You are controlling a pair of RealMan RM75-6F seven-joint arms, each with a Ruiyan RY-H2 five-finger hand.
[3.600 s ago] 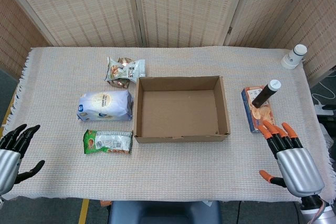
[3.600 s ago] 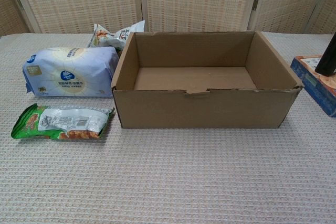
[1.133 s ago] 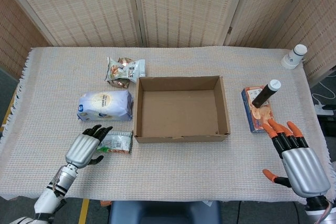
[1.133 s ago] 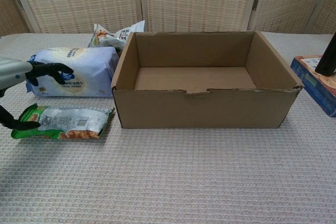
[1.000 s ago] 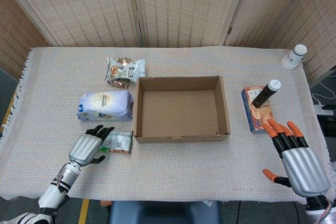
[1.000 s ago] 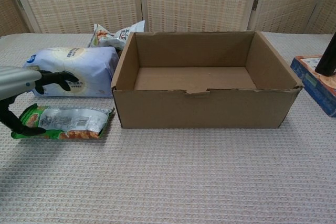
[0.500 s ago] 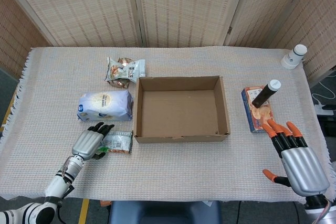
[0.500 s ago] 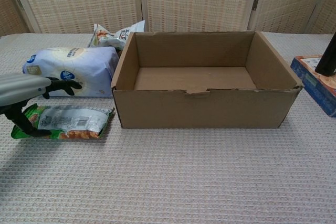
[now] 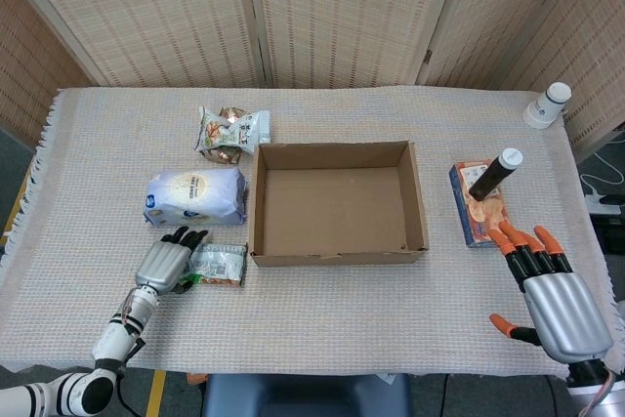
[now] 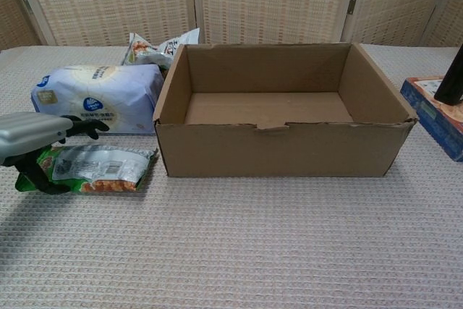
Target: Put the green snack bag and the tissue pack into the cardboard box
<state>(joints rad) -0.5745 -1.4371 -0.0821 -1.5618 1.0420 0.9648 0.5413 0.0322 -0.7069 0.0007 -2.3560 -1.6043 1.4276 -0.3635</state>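
At lower left, the left robot hand [image 9: 168, 263], fingers apart, straddles the flat green foil snack bag [image 10: 98, 168] on the counter [image 9: 322, 310]. Close firmly on its edge, then lift clear of the open brown cardboard box [image 9: 337, 204]; the blue-white tissue pack [image 9: 195, 196] waits above.

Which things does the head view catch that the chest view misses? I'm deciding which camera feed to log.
Only the head view shows the right hand, open above the table's near right, and the white bottle at the far right corner. Both views show the left hand's thumb at the green snack bag's left end. Both show the left hand, tissue pack, empty cardboard box and blue carton.
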